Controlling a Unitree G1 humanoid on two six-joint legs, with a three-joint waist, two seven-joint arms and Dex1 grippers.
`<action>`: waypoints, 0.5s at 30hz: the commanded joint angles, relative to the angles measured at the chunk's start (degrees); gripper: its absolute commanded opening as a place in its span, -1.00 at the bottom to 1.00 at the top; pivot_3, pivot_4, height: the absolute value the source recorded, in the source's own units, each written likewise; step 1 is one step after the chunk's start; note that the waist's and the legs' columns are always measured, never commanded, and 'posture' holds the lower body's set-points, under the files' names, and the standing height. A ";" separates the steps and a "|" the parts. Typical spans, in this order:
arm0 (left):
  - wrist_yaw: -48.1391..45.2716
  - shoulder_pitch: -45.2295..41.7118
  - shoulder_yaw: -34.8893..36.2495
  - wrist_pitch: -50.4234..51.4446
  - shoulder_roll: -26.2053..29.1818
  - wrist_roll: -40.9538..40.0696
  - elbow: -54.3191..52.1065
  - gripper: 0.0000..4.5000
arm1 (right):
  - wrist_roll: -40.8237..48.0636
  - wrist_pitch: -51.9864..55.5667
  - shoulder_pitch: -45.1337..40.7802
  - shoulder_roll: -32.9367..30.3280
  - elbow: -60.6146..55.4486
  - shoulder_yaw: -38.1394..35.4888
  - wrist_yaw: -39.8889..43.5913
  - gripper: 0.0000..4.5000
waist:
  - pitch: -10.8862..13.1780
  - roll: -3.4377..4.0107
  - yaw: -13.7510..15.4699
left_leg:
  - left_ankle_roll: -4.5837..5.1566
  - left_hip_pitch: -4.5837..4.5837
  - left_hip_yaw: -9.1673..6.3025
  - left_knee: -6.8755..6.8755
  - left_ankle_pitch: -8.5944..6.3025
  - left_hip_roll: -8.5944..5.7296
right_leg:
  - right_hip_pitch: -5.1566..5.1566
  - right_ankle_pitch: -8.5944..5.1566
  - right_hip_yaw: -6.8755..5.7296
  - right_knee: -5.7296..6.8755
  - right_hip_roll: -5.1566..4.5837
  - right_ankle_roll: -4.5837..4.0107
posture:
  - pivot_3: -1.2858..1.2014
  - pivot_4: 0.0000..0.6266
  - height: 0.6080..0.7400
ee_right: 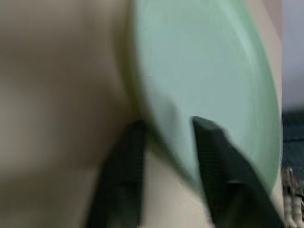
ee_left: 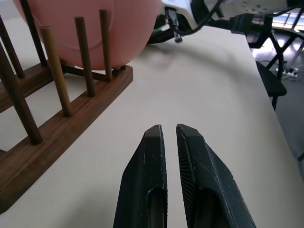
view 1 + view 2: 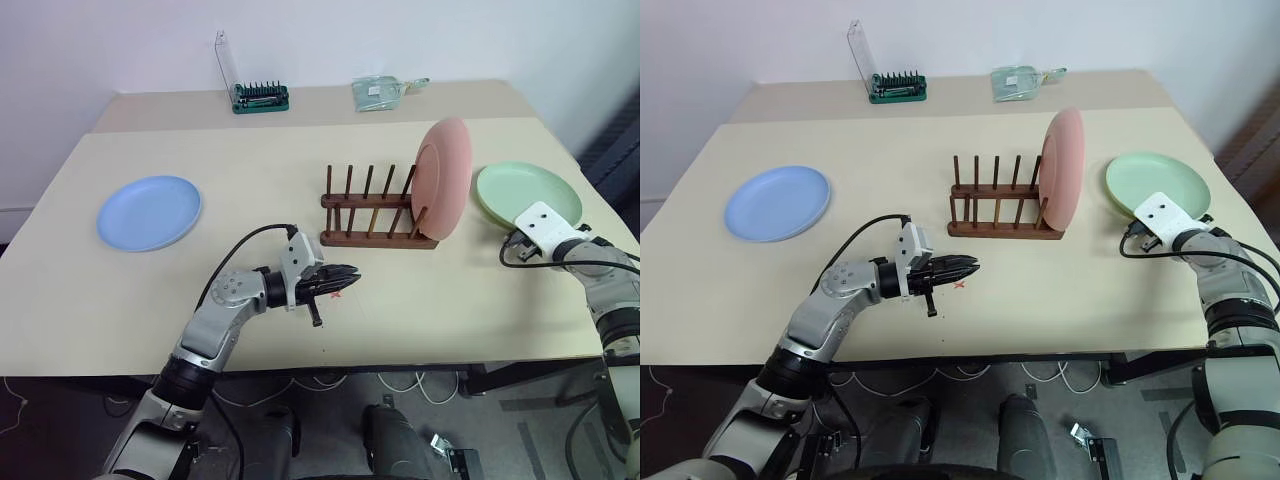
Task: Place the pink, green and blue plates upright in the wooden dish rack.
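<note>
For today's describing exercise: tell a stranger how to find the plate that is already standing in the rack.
Start at the beige table and find the dark wooden dish rack near its middle. At the rack's right-hand end a pink plate stands on edge between the pegs. The blue plate and the green plate both lie flat on the tabletop, so it is the upright one.

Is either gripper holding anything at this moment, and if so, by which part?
The right gripper is still closing on the green plate's near rim, one finger on each side of the edge. The left gripper is shut on nothing.
</note>
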 commanded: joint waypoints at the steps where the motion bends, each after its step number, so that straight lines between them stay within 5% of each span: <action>1: 0.25 0.34 0.85 -0.27 0.18 -0.80 -2.08 -0.80 | -0.61 -2.71 -0.38 -1.23 -0.40 -1.35 -1.80 -0.97 | -0.01 0.00 -0.08 | 0.00 0.00 0.00 0.00 0.00 0.00 | 0.00 0.00 0.00 0.01 0.00 0.00 | 0.03 -0.52 1.00; 9: -0.03 0.63 0.55 -0.03 0.20 -1.10 -2.38 -0.80 | 6.52 -0.12 5.67 -5.32 -26.02 -14.22 -4.80 -0.97 | 0.00 0.16 -0.22 | 0.00 0.01 0.00 -0.01 0.00 0.00 | -0.03 0.00 0.02 0.03 0.01 0.01 | 0.03 -0.52 1.00; 15: -0.28 0.32 0.20 -0.09 -0.38 -1.01 -1.78 -0.80 | 27.50 17.32 6.49 -1.93 -57.43 -24.86 2.65 -0.97 | -0.03 0.14 -0.02 | 0.01 0.01 -0.04 0.00 -0.01 0.03 | 0.00 0.00 0.02 0.06 0.01 0.01 | 0.03 -0.52 1.00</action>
